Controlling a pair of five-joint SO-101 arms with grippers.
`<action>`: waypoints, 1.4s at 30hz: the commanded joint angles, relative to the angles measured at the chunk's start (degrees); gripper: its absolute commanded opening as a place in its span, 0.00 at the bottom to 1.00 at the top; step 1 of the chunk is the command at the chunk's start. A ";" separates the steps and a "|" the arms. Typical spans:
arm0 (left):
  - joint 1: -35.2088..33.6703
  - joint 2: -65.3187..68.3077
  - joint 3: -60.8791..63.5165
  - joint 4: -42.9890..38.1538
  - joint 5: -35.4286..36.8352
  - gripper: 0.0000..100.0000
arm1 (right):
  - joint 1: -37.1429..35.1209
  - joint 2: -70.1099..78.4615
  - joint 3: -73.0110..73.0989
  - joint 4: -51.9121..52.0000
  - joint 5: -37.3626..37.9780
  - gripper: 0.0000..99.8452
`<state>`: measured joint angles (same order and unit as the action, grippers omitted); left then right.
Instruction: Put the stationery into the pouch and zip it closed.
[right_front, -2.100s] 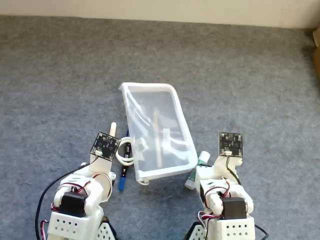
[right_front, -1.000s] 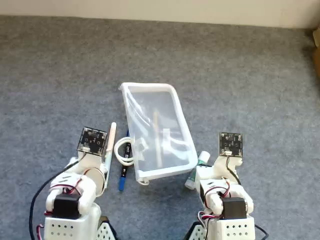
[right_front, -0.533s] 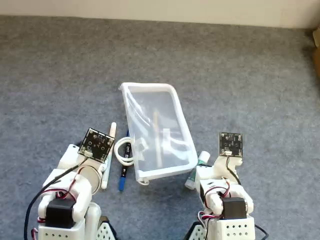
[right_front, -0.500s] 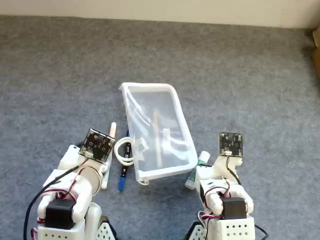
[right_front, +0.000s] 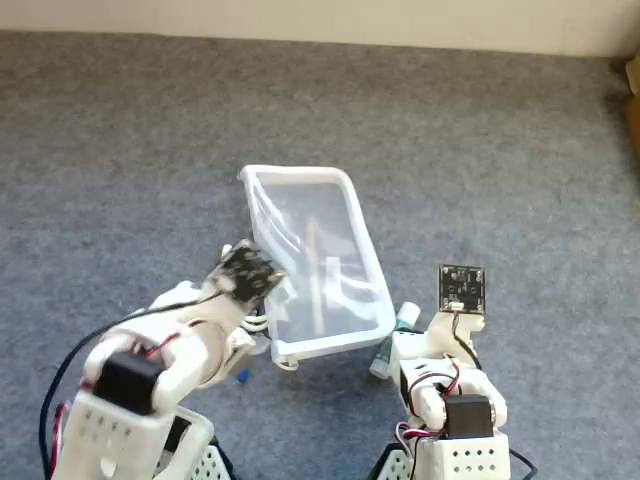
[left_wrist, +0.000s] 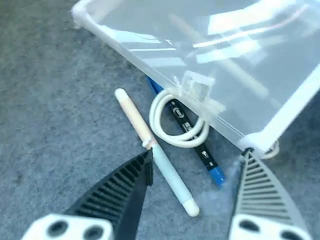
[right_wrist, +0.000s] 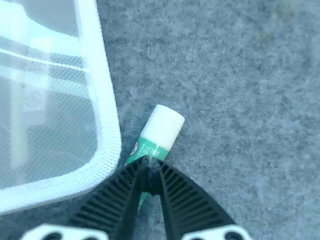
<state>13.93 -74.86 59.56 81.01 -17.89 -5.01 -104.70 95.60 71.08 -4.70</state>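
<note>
the right gripper (right_wrist: 149, 181), jaws pressed together, sits over the middle of the green glue stick (right_wrist: 159, 131), just right of the pouch (right_front: 340, 342). the left gripper (left_wrist: 197, 159) is spread wide above a pastel pen (left_wrist: 172, 177) and a blue pen (left_wrist: 200, 151) lying left of the clear pouch, whose white cord loop (left_wrist: 155, 117) crosses the blue pen.

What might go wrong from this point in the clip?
The open left gripper spans the pale pen, the blue pen and the white loop; closing here may snag the loop or grab both pens. The right gripper sits shut over the glue stick, which could roll if nudged. Nothing holds the pouch, so it may slide.
</note>
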 joint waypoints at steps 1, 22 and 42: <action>5.93 13.14 -5.23 0.26 -0.35 0.27 | 0.22 -0.48 8.92 0.66 -0.53 0.01; 6.02 31.43 -0.75 -23.65 4.75 0.26 | 0.22 -0.48 8.92 0.66 -0.53 0.01; 0.57 63.08 -24.13 -34.20 10.20 0.20 | 0.22 -0.48 8.92 0.66 -0.53 0.01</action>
<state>15.60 -15.16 44.79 41.89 -8.48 -5.01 -104.70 95.60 71.08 -4.70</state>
